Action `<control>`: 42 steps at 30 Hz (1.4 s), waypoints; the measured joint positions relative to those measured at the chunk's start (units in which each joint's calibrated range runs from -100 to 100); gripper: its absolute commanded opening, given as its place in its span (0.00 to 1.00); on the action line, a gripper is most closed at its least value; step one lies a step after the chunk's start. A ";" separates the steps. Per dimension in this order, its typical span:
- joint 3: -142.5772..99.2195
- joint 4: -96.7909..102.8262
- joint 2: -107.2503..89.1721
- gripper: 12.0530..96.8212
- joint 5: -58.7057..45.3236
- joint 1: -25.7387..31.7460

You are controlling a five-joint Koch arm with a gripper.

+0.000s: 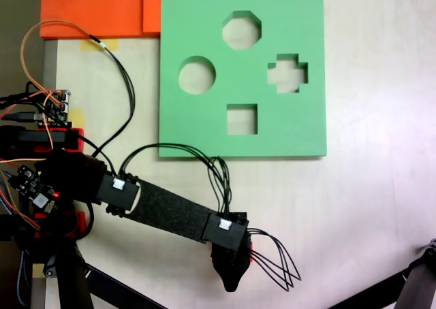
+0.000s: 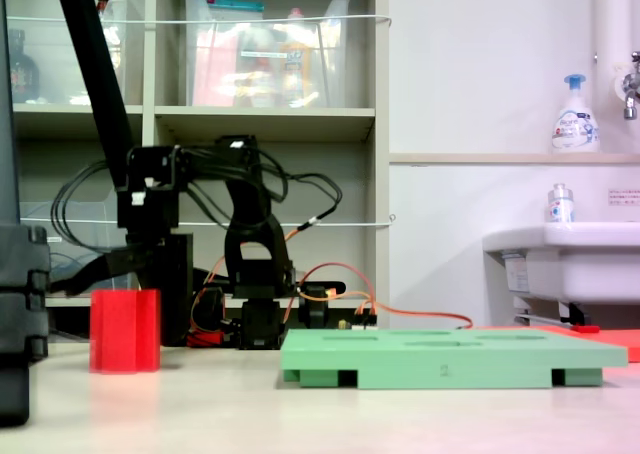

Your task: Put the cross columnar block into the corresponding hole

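Note:
The cross columnar block (image 2: pixel 124 331) is bright red and stands upright on the table, well to the left of the green board (image 2: pixel 440 359). My gripper (image 2: pixel 126 302) hangs down over the block: one jaw stands close against its right side, and the other is swung out above its left, so the gripper looks open. From above, the gripper (image 1: pixel 230 275) points at the table's near edge and covers the block. The corresponding hole (image 1: pixel 287 73) is the plus-shaped cutout at the right of the green board (image 1: pixel 197 23), and it is empty.
The board also has an octagonal cutout (image 1: pixel 242 30), a round cutout (image 1: pixel 197 75) and a square cutout (image 1: pixel 242 119). An orange sheet (image 1: pixel 95 8) lies at the far left. Black cables (image 1: pixel 276 261) loop beside the gripper. A black stand leg (image 1: pixel 419 275) crosses the near right corner.

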 measured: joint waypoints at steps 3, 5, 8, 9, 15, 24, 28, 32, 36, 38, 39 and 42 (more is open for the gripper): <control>0.00 0.00 1.23 0.88 0.00 -0.20; 0.00 0.00 2.05 0.85 0.00 -0.34; 0.29 0.10 2.19 0.67 -0.15 -0.49; 0.49 0.10 2.19 0.59 -0.15 -0.59; -0.59 -1.47 1.64 0.43 -0.24 -0.63; -3.53 -1.37 -0.82 0.32 -0.24 -0.88; -5.59 -1.37 -3.97 0.31 -0.24 -0.93; -7.84 -1.37 -9.99 0.31 -0.10 -1.27; -8.92 -3.13 -16.42 0.31 -0.10 -1.37; -9.31 -3.72 -20.11 0.31 -0.10 -1.32; -9.31 -3.92 -22.30 0.31 -0.10 -1.32; -9.31 -4.21 -29.69 0.31 0.54 -0.34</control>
